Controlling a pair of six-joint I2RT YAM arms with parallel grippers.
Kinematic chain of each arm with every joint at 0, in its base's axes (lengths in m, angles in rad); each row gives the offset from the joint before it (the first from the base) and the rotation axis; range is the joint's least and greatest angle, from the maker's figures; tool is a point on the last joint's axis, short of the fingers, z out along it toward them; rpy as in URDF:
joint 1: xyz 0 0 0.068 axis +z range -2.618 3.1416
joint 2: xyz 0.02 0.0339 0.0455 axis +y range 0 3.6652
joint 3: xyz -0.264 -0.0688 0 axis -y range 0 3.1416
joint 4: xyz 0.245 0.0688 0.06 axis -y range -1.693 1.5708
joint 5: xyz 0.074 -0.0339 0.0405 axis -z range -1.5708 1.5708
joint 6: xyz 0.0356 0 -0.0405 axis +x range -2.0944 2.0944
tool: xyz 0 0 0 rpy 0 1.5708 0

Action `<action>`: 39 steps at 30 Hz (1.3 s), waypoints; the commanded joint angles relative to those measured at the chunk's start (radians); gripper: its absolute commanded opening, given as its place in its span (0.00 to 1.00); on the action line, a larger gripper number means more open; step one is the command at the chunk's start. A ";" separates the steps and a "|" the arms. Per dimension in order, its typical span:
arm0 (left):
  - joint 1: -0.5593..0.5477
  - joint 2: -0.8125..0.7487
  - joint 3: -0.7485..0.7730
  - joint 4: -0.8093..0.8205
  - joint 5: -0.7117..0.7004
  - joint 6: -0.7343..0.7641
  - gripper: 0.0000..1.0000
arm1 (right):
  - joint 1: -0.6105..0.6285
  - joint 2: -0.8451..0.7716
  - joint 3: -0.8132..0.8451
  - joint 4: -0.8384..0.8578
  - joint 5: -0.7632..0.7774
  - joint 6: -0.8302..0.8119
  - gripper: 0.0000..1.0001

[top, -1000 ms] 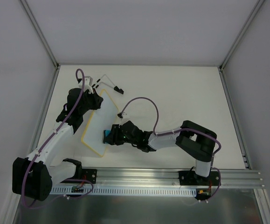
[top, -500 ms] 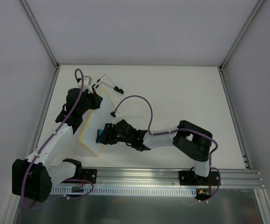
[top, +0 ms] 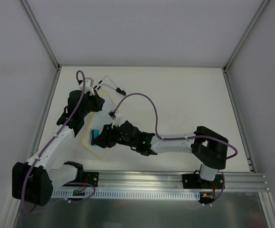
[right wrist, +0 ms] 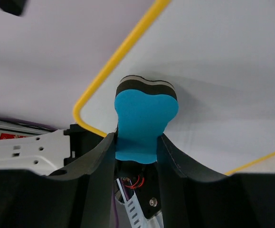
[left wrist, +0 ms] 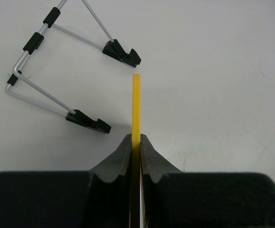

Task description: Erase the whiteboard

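The whiteboard [top: 104,116], white with a thin yellow frame, lies tilted left of the table's middle. My left gripper [top: 97,101] is shut on its far edge. In the left wrist view that yellow edge [left wrist: 136,102] runs straight between the closed fingers of the left gripper [left wrist: 136,140]. My right gripper [top: 97,137] is shut on a blue eraser [top: 95,135] at the board's near left part. In the right wrist view the blue eraser [right wrist: 146,114] presses its dark felt against the white surface [right wrist: 213,71], close to a rounded yellow corner [right wrist: 80,111]. No marks show on the visible surface.
A bent wire stand with black feet [top: 109,84] lies on the table just beyond the board, and it also shows in the left wrist view as the stand [left wrist: 56,61]. An aluminium rail [top: 151,178] runs along the near edge. Grey walls enclose the table.
My right gripper has slid the eraser leftward across the board, from its near right part toward the near left corner. The left gripper keeps its hold and has not moved.
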 commanded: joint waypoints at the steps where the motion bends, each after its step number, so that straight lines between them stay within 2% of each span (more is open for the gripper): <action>1: -0.016 -0.021 -0.008 0.028 -0.006 -0.040 0.00 | -0.026 -0.159 -0.086 0.057 0.063 -0.092 0.00; 5: -0.015 -0.030 -0.008 0.028 -0.015 -0.031 0.00 | -0.106 -0.259 -0.180 -0.143 0.087 -0.120 0.00; 6: -0.016 -0.031 -0.008 0.028 -0.017 -0.030 0.00 | -0.127 -0.277 -0.188 -0.267 0.098 -0.131 0.00; 12: -0.014 -0.042 -0.003 0.026 -0.009 -0.014 0.00 | -0.303 -0.403 -0.245 -0.606 0.168 -0.261 0.00; 18: -0.014 -0.082 0.011 0.025 -0.011 0.026 0.00 | -0.475 -0.424 -0.268 -0.791 0.161 -0.333 0.01; 22: -0.013 -0.123 0.035 0.025 -0.014 0.052 0.00 | -0.566 -0.380 -0.257 -0.820 0.103 -0.373 0.14; 27: -0.013 -0.134 0.090 0.022 -0.006 0.104 0.00 | -0.601 -0.320 -0.239 -0.842 0.050 -0.405 0.23; 30: -0.013 -0.108 0.144 0.020 0.006 0.177 0.00 | -0.607 -0.303 -0.231 -0.849 0.032 -0.424 0.33; 31: -0.013 -0.085 0.161 0.019 0.014 0.197 0.00 | -0.610 -0.302 -0.229 -0.853 0.030 -0.431 0.41; 33: -0.013 -0.062 0.213 0.019 0.025 0.245 0.00 | -0.611 -0.309 -0.223 -0.859 0.026 -0.450 0.48; 34: -0.013 -0.032 0.234 0.017 0.041 0.280 0.00 | -0.611 -0.312 -0.220 -0.862 0.023 -0.456 0.57; 36: -0.011 0.001 0.297 0.011 0.058 0.340 0.00 | -0.611 -0.322 -0.209 -0.882 0.024 -0.478 0.69; 37: -0.011 0.034 0.319 0.010 0.074 0.374 0.00 | -0.611 -0.326 -0.209 -0.885 0.023 -0.482 0.80; 39: -0.007 0.074 0.386 0.000 0.087 0.403 0.00 | -0.612 -0.332 -0.203 -0.906 0.023 -0.490 0.88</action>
